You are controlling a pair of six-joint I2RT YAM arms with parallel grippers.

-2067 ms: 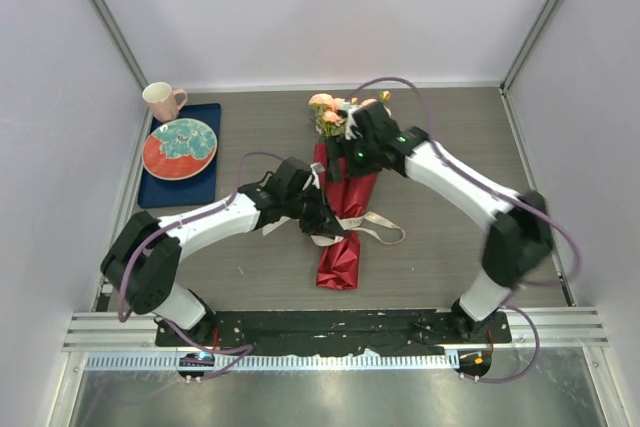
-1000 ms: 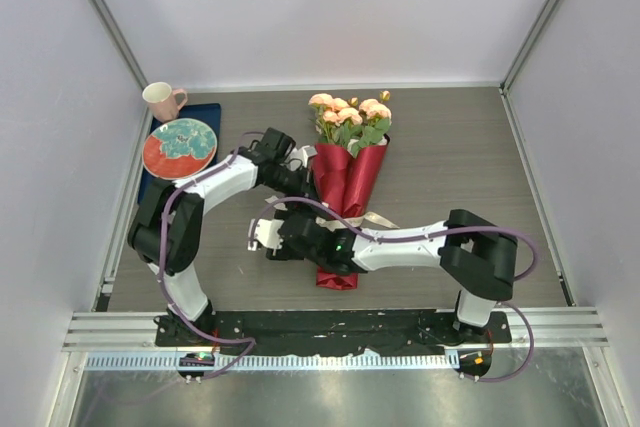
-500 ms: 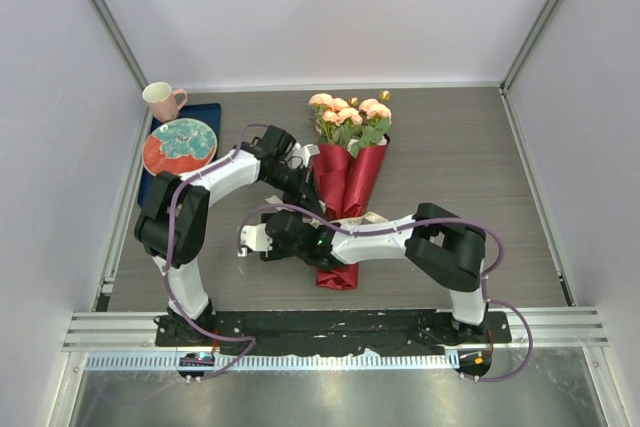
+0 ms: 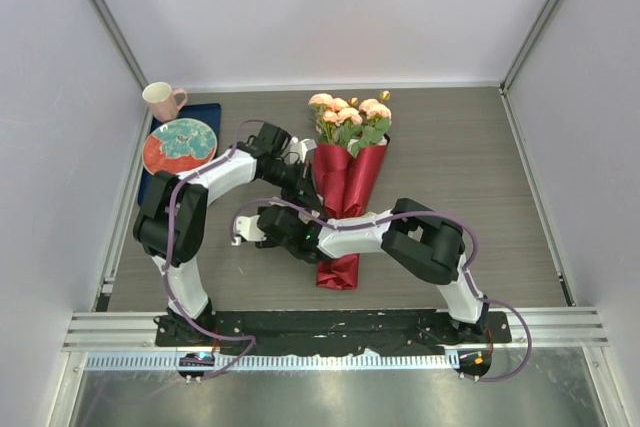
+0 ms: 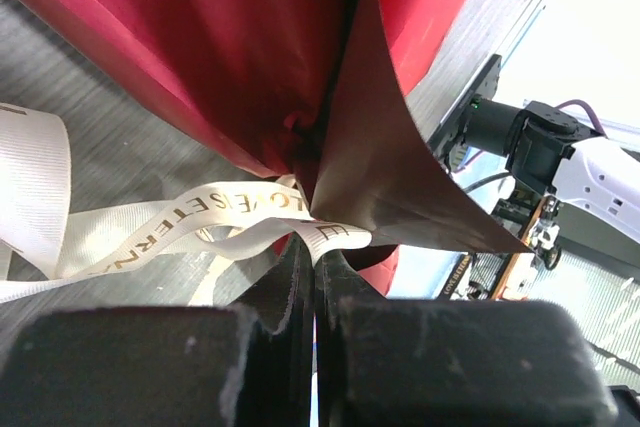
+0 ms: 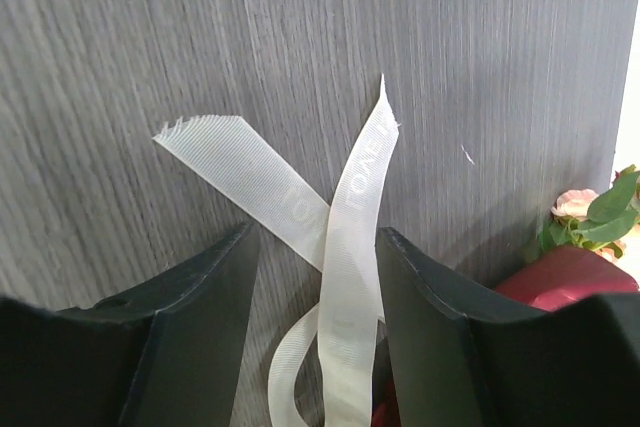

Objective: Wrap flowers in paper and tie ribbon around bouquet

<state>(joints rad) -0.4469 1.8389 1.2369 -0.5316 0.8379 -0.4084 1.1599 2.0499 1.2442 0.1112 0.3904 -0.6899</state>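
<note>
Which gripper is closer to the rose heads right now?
Left. The left gripper is beside the paper's left edge, just below the roses; the right gripper is farther, over the table left of the paper's lower half.

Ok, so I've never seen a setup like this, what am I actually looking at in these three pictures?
Two robot arms are bolted to the near edge of a table. The wide picture looks down from above and behind them. The other two come from small cameras on each arm's wrist, so the dark shapes at the bottom are that arm's own fingers. On the table lies a bouquet: pink flowers in red paper, with a cream ribbon beside it. At far left are a mug and, on a blue tray, a plate. The left fingers are shut, seemingly pinching the ribbon next to the paper. The right fingers are open, with two loose ribbon ends between them, not yet gripped.
</note>
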